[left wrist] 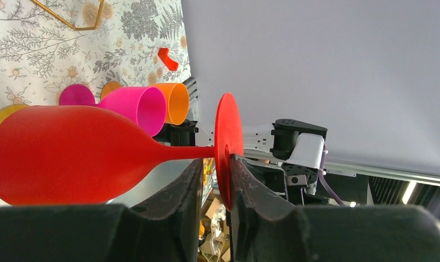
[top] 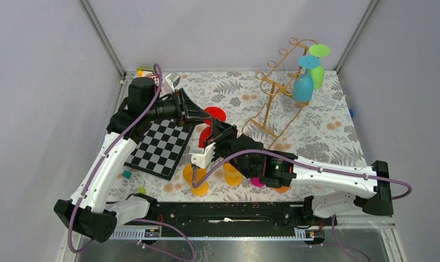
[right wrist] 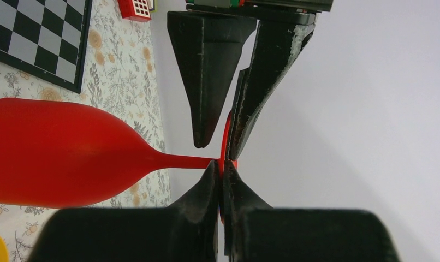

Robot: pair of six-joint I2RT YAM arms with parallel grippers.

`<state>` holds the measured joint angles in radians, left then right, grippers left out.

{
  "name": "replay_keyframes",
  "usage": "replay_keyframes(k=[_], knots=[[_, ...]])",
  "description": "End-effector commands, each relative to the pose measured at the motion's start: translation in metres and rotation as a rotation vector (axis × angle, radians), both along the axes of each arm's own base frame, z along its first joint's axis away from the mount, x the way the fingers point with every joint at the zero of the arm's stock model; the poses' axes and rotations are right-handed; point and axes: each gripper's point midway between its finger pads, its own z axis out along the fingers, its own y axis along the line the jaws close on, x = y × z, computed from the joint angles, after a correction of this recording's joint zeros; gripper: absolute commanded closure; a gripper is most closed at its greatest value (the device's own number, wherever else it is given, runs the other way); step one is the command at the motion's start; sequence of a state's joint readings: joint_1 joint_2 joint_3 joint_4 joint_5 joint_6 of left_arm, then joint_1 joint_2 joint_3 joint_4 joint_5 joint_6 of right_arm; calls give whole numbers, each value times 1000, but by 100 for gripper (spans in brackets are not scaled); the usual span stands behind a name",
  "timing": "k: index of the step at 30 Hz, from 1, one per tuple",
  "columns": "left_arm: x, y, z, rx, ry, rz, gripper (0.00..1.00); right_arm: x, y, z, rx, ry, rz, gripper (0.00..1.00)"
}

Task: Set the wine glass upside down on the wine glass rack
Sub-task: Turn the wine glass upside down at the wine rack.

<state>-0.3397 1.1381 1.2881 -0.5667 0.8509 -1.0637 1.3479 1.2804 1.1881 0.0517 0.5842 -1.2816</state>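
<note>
A red wine glass [top: 213, 115] is held in the air over the table's middle, upside down; its bowl shows in the left wrist view [left wrist: 65, 155] and in the right wrist view [right wrist: 54, 153]. My right gripper [top: 219, 132] [right wrist: 222, 166] is shut on the edge of the glass's round foot. My left gripper [top: 202, 115] [left wrist: 215, 161] straddles the same foot with its jaws parted: one finger touches the disc, the other stands apart from it. The gold wire wine glass rack [top: 272, 93] stands at the back right, tilted.
A blue glass [top: 303, 82] and a green glass [top: 317, 68] hang upside down on the rack. A checkerboard [top: 160, 144] lies at the left. Yellow and orange glasses [top: 196, 180] and a pink glass [left wrist: 128, 103] lie near the front edge.
</note>
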Motion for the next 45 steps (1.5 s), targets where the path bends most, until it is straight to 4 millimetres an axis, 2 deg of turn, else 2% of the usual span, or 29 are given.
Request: replay_keyframes(k=[1, 9, 16, 18, 20, 21, 23, 25, 30, 40, 45], knots=[[-3, -4, 9, -29, -41, -39, 78, 0, 0, 20, 69, -41, -20, 100], [-4, -4, 10, -32, -43, -46, 100, 0, 0, 17, 66, -39, -21, 100], [-3, -5, 11, -31, -49, -45, 100, 2, -1, 17, 75, -36, -32, 99], [-2, -4, 13, -34, -64, -38, 100, 2, -2, 16, 79, -32, -43, 80], [0, -4, 15, -34, -76, -30, 100, 3, -4, 15, 84, -26, -54, 46], [1, -4, 15, -31, -81, -24, 100, 3, -5, 13, 88, -20, -59, 34], [3, -3, 13, -26, -85, -19, 100, 4, -7, 11, 89, -14, -68, 19], [3, -4, 12, -22, -86, -20, 100, 4, -10, 8, 86, -2, -79, 11], [6, -1, 8, 0, -98, -2, 100, 1, -15, 5, 116, 78, -87, 6], [10, 10, -2, 97, -132, 43, 100, -28, -11, -11, 225, 443, -20, 1], [11, 13, -8, 127, -134, 51, 100, -35, -15, -6, 271, 584, -8, 0]])
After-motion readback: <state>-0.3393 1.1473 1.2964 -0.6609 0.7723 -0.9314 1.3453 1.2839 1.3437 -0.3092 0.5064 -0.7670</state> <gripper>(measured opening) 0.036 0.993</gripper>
